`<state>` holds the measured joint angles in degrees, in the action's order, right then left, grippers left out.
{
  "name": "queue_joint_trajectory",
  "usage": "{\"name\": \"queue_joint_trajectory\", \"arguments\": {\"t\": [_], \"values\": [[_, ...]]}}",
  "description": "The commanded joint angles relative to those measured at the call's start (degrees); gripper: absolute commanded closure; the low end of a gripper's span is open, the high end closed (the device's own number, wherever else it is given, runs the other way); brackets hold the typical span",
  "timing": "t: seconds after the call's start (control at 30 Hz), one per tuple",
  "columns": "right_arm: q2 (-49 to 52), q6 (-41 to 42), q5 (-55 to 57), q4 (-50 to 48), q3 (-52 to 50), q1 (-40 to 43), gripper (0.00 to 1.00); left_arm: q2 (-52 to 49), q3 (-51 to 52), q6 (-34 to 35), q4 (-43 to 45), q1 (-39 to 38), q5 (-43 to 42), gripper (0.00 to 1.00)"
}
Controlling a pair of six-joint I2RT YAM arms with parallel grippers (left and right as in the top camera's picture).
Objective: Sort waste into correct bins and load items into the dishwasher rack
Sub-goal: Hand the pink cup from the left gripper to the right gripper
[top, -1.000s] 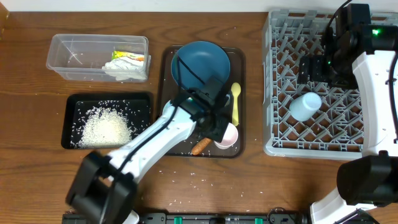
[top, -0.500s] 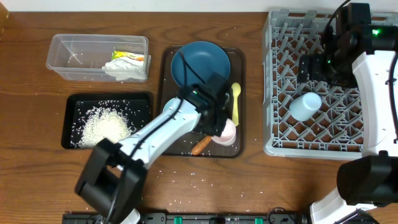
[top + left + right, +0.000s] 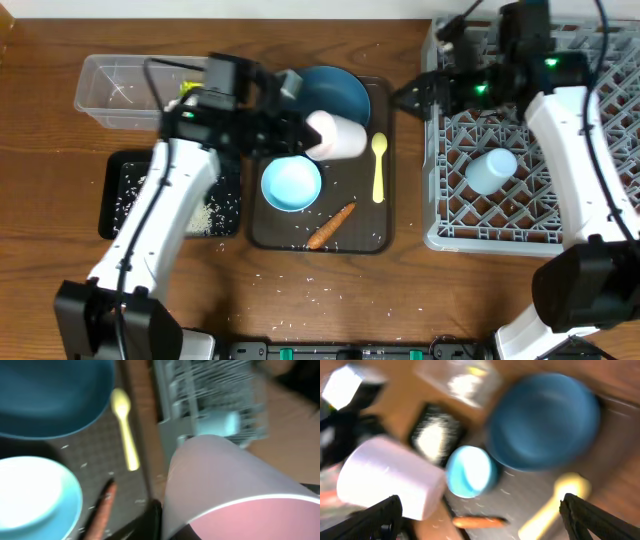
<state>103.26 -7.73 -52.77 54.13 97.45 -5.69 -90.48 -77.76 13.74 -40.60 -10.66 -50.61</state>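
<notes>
Your left tool is clamped on the pink cup near its rim end. The cup is carried on its side, in the air above the brown tray, with its base pointing toward the dishwasher rack. In the left wrist view the cup fills the lower right, but your fingers are mostly hidden, so I can't tell you whether one sits inside the rim.

Expect the cup to be light and stiff, with a smooth wall. A two-finger pinch could let it swivel or slide, so keep the hold on the rim wall and avoid sudden turns.

Your right tool is spread wide and holds nothing. It sits at the rack's left edge and faces the cup. If it takes the cup, closing it across the body near the base looks safest.

Below the cup on the tray are the light blue bowl, the blue plate, the yellow spoon and the carrot stick. The light blue cup lies in the rack.
</notes>
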Motion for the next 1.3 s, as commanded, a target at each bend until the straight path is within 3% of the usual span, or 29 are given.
{"name": "queue_joint_trajectory", "arguments": {"t": [0.0,0.17,0.57,0.7,0.83,1.0,1.13,1.27], "values": [[-0.5,-7.5,-20.8,-3.9,-3.3,-1.0,0.01,0.3,-0.9,0.3,1.5,3.6,-18.0,0.94],[-0.5,-12.3,-33.4,-11.5,-7.5,-2.6,0.02,0.4,-0.9,0.5,5.7,6.8,-28.6,0.94],[-0.5,-9.3,-36.2,-26.0,-8.7,-10.0,0.06,0.3,-0.9,0.5,6.1,5.4,-29.3,0.94],[-0.5,-8.5,-36.2,-27.6,-8.7,-11.7,0.16,0.3,-0.9,0.5,6.1,5.4,-29.3,0.94],[-0.5,-8.5,-36.2,-27.5,-8.7,-12.3,0.34,0.3,-0.9,0.5,6.1,5.4,-29.3,0.93],[-0.5,-8.3,-36.2,-27.5,-8.7,-12.2,0.44,0.3,-0.9,0.5,6.5,5.4,-29.3,0.76],[-0.5,-6.9,-35.9,-27.5,-8.7,-11.1,0.48,0.3,-0.9,0.5,6.5,5.4,-29.3,0.68],[-0.6,0.5,-25.8,-26.8,-8.7,-8.9,0.5,0.3,-0.9,0.5,6.4,5.5,-27.0,0.63]]}}
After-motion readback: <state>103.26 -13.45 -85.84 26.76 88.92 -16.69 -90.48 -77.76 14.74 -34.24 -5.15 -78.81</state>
